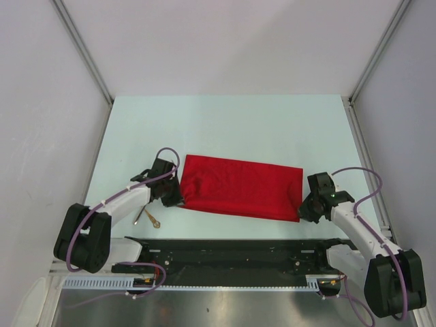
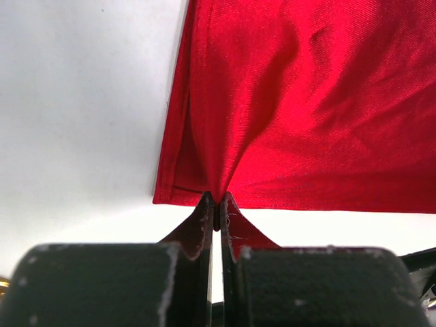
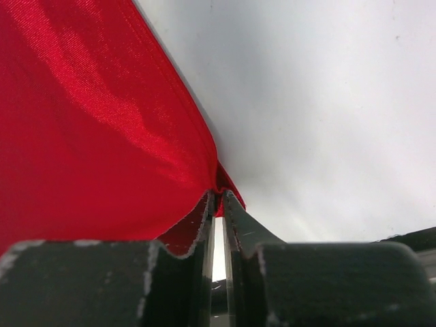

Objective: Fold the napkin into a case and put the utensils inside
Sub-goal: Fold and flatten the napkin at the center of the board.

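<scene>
The red napkin (image 1: 242, 187) lies folded into a long rectangle on the pale table (image 1: 225, 122). My left gripper (image 1: 179, 199) is at its near left corner. In the left wrist view the left gripper (image 2: 216, 201) is shut on a pinch of the napkin (image 2: 306, 102), and the cloth puckers toward the tips. My right gripper (image 1: 300, 211) is at the near right corner. Its jaws stand a hair apart in the right wrist view, where the right gripper (image 3: 218, 197) holds the edge of the napkin (image 3: 82, 122) between its tips. The gold utensils (image 1: 148, 216) lie under the left arm, partly hidden.
White enclosure walls with metal rails rise at the left, right and back of the table. A black base plate (image 1: 231, 255) runs along the near edge between the two arm bases. Purple cables loop off both arms.
</scene>
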You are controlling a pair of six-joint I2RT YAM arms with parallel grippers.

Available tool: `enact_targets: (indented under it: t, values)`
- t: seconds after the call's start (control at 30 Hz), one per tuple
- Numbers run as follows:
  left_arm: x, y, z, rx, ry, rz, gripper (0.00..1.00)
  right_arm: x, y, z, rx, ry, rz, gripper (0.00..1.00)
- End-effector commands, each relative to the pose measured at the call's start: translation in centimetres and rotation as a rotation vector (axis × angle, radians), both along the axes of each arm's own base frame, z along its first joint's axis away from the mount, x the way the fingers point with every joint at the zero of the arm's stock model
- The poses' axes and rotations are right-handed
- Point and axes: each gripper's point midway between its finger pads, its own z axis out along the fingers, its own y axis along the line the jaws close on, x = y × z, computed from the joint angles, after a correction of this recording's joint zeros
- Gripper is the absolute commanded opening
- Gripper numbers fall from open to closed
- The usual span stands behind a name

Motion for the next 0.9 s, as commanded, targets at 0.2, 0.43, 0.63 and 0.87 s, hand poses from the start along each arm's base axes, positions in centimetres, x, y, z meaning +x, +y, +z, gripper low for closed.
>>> enact_targets:
  t: [0.2,0.43,0.63,0.87]
  values:
    - [0.2,1.1,0.3,0.044,-0.027,0.040,0.10,0.4,-0.8,-0.9,-0.048,0.011,-0.013,0.20]
    - [0.3,1.1,0.4,0.042,-0.034,0.049,0.13,0.2,-0.8,-1.0,-0.047,0.013,-0.012,0.22]
    - [0.2,1.2,0.1,0.049,-0.026,0.048,0.13,-0.5,-0.9,-1.0,-0.045,0.021,-0.024,0.22]
    - [0.0,1.2,-0.4,0.053,-0.014,0.047,0.16,-0.7,-0.9,-1.0,-0.039,0.011,-0.034,0.23]
